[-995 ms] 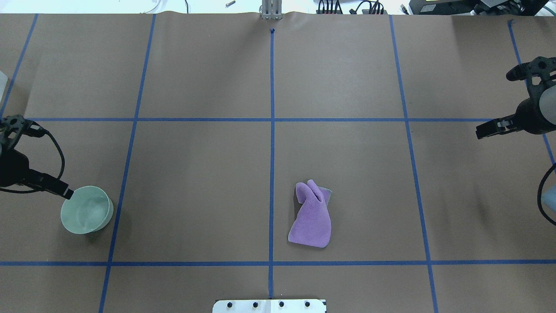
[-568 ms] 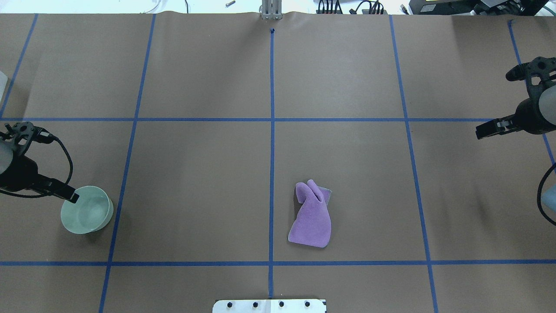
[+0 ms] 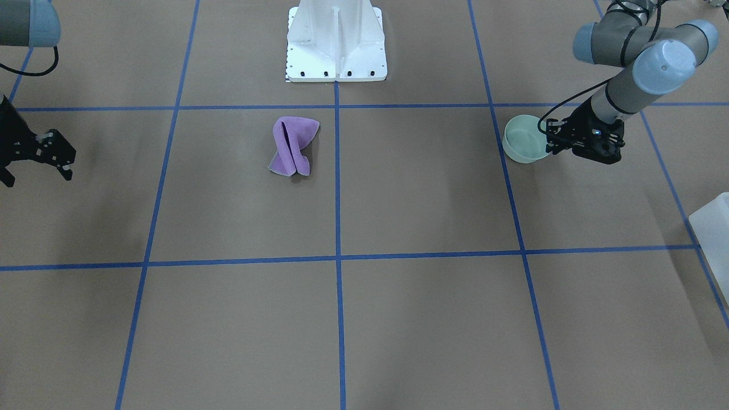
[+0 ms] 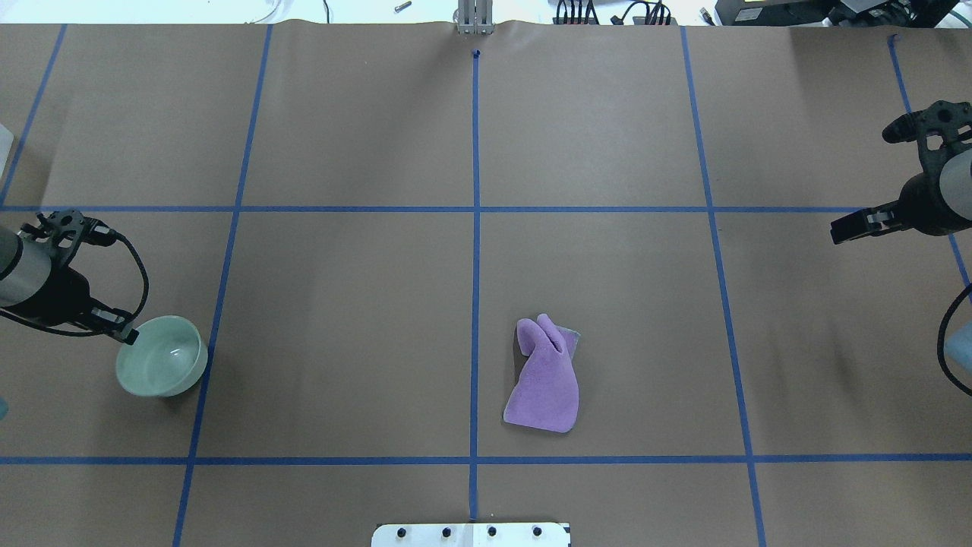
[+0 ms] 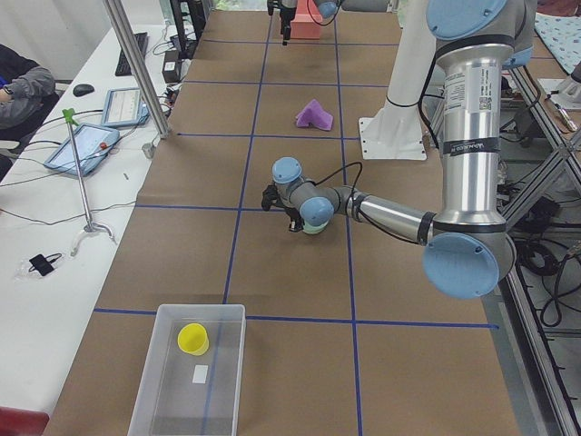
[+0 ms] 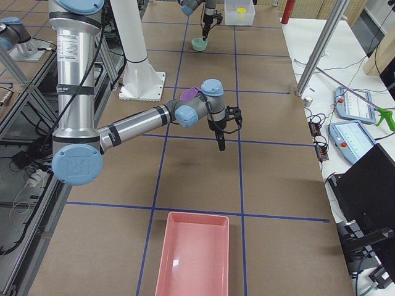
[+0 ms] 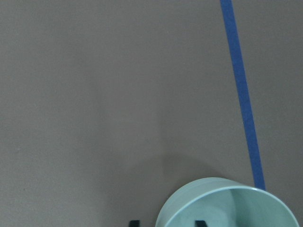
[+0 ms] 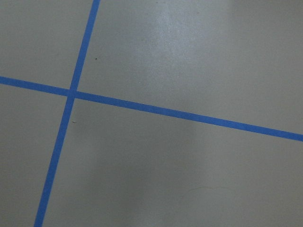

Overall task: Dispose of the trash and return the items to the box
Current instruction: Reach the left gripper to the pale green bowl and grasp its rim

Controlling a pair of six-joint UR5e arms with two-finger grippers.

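Note:
A pale green bowl (image 4: 162,357) stands at the table's left side. My left gripper (image 4: 125,333) is closing on its rim, with one finger inside the bowl (image 7: 232,205) and one outside. From the front, the left gripper (image 3: 551,142) sits at the side of the bowl (image 3: 524,145). The translucent white box (image 5: 163,381) holds a yellow cup (image 5: 192,338); only its corner (image 3: 712,228) shows from the front. A crumpled purple cloth (image 4: 543,380) lies near the middle. My right gripper (image 3: 37,173) hangs open and empty at the far right side.
A pink tray (image 6: 194,256) lies at the table's right end. The white bolted robot base (image 3: 336,45) stands behind the cloth. Blue tape lines divide the brown table cover.
My left gripper has come down to the bowl's rim. The right arm has barely moved.

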